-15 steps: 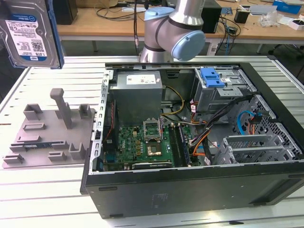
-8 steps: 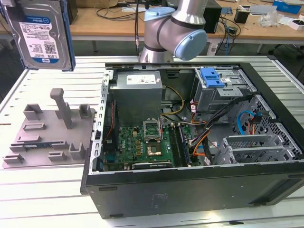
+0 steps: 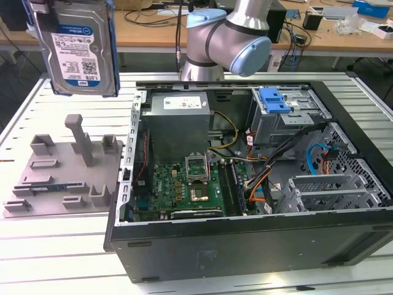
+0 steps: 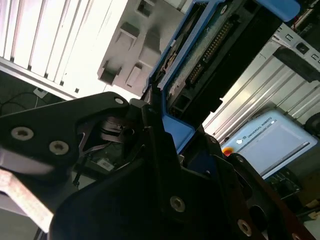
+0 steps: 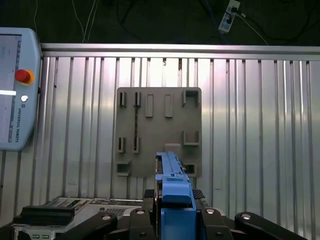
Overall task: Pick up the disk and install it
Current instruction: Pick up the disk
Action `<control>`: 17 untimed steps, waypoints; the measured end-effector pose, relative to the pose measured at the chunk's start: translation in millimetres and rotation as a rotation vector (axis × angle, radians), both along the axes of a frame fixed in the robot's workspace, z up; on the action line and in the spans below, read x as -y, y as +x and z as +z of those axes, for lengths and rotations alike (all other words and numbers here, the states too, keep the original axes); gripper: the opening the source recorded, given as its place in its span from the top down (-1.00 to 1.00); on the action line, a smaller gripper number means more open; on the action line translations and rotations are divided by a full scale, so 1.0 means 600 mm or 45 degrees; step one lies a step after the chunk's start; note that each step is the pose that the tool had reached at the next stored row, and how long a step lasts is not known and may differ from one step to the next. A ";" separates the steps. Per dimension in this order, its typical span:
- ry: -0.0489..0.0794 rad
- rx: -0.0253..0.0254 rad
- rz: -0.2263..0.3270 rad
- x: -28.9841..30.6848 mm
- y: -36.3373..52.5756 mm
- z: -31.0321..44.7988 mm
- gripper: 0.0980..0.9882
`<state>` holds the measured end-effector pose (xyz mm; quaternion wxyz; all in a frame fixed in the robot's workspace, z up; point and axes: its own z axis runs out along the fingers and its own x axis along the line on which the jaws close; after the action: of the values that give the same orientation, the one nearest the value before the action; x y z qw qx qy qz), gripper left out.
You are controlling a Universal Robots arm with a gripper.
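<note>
The slatted counter (image 3: 37,258) carries an open computer case (image 3: 245,246) and, at the exterior view's left, a grey fixture plate (image 3: 61,178). The disk (image 3: 77,49) hangs upright in the air above that plate, clear of it. The tool (image 5: 172,212) is clamped on the disk's blue carrier edge.

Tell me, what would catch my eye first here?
The disk hangs high in the air at the exterior view's upper left, above the grey fixture plate; in the first wrist view the gripper clamps its blue carrier. To the exterior view's right lies an open computer case, green board and cables bared, the robot arm behind it.
</note>
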<state>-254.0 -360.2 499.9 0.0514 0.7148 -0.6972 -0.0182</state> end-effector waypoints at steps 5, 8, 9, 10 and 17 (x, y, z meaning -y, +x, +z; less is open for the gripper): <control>-0.003 -0.0001 0.000 0.0171 0.037 0.000 0.39; -0.006 -0.0002 0.000 0.0259 0.050 0.000 0.39; -0.007 -0.0001 0.000 0.0295 0.053 0.000 0.39; -0.008 0.0000 0.000 0.0331 0.055 0.000 0.39; -0.013 -0.0001 0.000 0.0540 0.083 0.000 0.39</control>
<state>-204.2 -392.6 499.9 0.0552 0.7145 -0.6973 -0.0146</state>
